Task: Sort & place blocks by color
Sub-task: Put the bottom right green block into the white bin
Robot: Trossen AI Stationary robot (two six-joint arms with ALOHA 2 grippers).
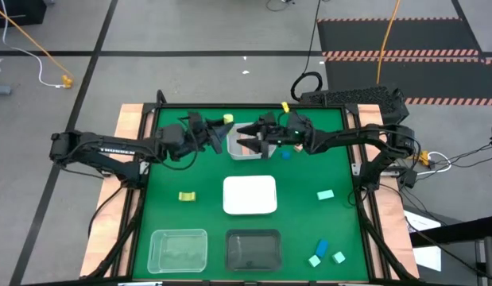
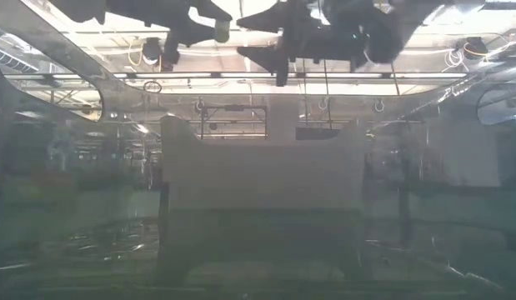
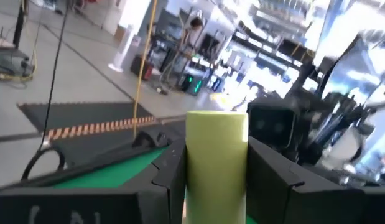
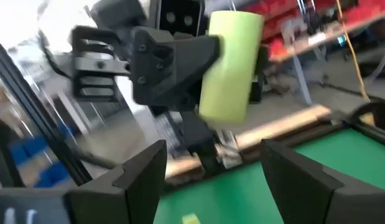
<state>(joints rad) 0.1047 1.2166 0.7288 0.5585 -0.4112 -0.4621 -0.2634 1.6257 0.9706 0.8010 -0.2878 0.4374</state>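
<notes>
High view, left arm: the left gripper point(image 1: 217, 127) hangs near the far edge of the table point(image 1: 301, 214), left of centre, its jaws clamped on a yellow-green block point(image 1: 227, 118).
Held block: a short rounded bar, seen upright between the fingers point(image 3: 173, 177) in the left wrist view point(image 3: 216, 165); the right wrist view shows it too point(image 4: 229, 65), pinched across its sides with the top end standing free.
How it handles: it looks light, stiff and smooth, so I'd judge it could slip or twist in the jaws. Flat sides, mid-length, seem the place to hold it.
Grey tray: it sits at the far edge point(image 1: 239, 152), just under both grippers.
Right arm: the right gripper point(image 1: 249, 137) faces the left one over that tray, jaws wide apart and holding nothing.
Other blocks: a yellow-green one point(image 1: 187, 195) lies left of the white tray point(image 1: 249, 196); a mint one point(image 1: 326, 194) sits toward the right edge; one blue block point(image 1: 322, 248) and two mint ones point(image 1: 315, 260) point(image 1: 339, 257) lie near the near right corner.
Near edge: a clear tray point(image 1: 178, 249) and a dark tray point(image 1: 253, 249).
Hard to make out: the grey tray's contents are partly covered by the arms. A small blue shape beside the right gripper is too masked to name. The low view is hazy, with the arms only dark shapes overhead.
</notes>
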